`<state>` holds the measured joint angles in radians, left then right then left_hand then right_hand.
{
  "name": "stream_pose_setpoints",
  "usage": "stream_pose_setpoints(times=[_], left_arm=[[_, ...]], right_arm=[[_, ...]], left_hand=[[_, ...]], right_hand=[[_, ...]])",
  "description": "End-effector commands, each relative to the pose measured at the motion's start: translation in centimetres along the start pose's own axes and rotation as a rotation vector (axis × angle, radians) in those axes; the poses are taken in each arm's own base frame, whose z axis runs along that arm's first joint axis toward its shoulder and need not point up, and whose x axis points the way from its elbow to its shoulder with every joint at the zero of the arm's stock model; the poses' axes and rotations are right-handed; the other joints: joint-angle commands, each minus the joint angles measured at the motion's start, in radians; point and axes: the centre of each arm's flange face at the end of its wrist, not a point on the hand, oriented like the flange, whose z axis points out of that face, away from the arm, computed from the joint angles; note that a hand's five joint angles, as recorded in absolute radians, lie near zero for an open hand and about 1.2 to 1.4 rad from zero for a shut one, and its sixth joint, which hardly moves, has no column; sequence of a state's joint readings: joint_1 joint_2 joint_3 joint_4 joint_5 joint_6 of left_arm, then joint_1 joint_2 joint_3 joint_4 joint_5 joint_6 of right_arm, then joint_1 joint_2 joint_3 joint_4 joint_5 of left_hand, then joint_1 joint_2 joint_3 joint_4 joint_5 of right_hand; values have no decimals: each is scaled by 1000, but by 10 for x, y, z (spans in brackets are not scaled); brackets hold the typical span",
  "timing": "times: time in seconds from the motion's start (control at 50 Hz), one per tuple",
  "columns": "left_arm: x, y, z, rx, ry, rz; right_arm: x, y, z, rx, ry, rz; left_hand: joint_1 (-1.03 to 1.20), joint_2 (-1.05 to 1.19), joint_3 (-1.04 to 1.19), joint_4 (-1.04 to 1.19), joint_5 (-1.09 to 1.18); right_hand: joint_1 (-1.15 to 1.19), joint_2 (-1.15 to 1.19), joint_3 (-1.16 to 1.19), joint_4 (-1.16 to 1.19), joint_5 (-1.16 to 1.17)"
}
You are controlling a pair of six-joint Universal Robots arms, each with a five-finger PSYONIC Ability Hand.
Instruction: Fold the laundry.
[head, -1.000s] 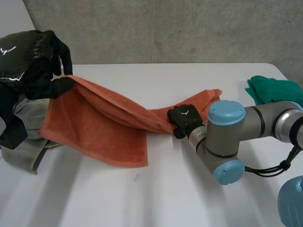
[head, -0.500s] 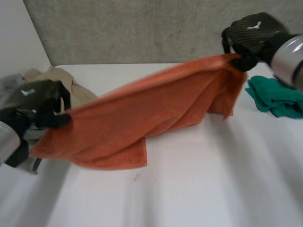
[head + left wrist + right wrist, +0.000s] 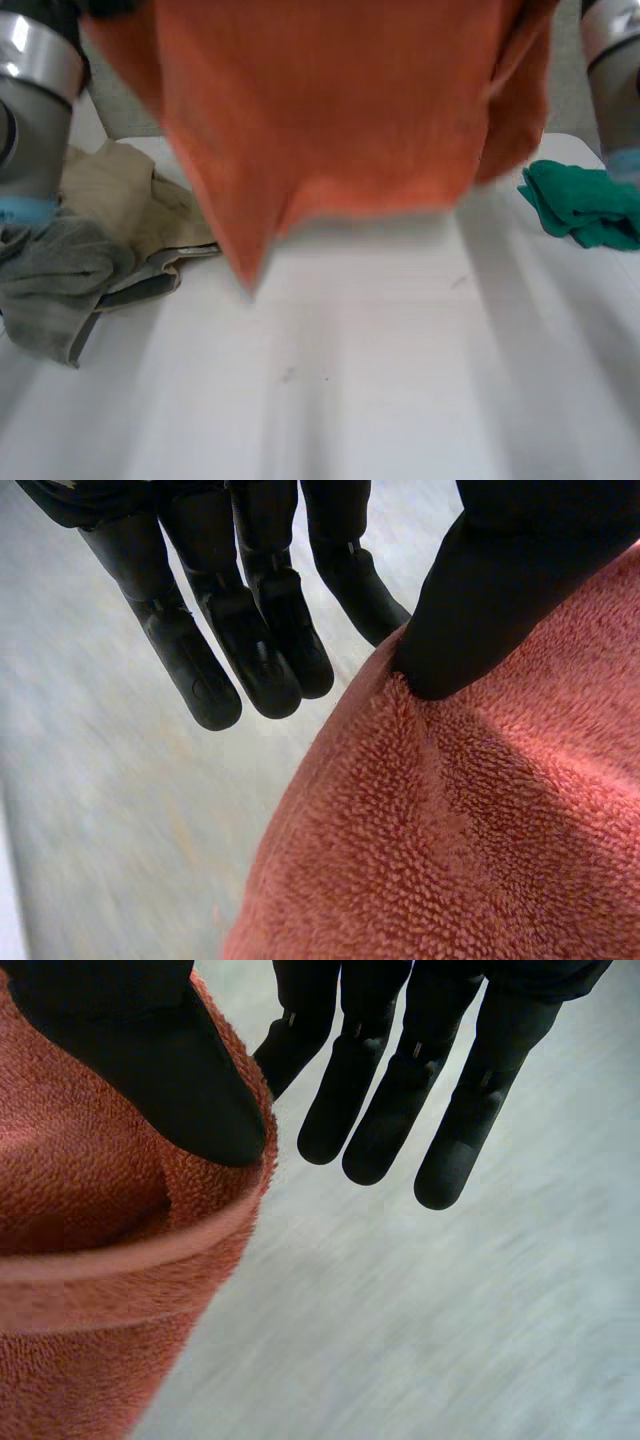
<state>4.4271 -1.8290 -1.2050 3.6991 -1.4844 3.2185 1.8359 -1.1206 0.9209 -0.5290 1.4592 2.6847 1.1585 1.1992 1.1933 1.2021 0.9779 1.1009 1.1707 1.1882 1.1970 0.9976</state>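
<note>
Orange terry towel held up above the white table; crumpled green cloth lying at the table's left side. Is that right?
No: the head view shows the crumpled green cloth at the white table's right side; the left side holds beige and grey garments. The orange terry towel is held up above the table.

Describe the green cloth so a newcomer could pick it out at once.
Start at the white table and go to its edge on the robot's right side, past the hanging orange towel. There a crumpled green cloth lies alone. It is the only green item; the beige and grey clothes are heaped on the opposite side.
</note>
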Motion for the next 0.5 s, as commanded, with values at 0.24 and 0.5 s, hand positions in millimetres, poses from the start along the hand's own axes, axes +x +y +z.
stream_pose_setpoints(times=[0.24, 0.5], left_arm=[[12, 51, -93, -356, 108, -52], [36, 123, -204, -720, 241, 21]], right_arm=[[-21, 70, -74, -332, -372, 119], [-80, 151, -194, -712, -679, 80]], left_hand=[[238, 197, 203, 194, 244], [238, 197, 203, 194, 244]], right_hand=[[295, 226, 208, 199, 224], [295, 226, 208, 199, 224]])
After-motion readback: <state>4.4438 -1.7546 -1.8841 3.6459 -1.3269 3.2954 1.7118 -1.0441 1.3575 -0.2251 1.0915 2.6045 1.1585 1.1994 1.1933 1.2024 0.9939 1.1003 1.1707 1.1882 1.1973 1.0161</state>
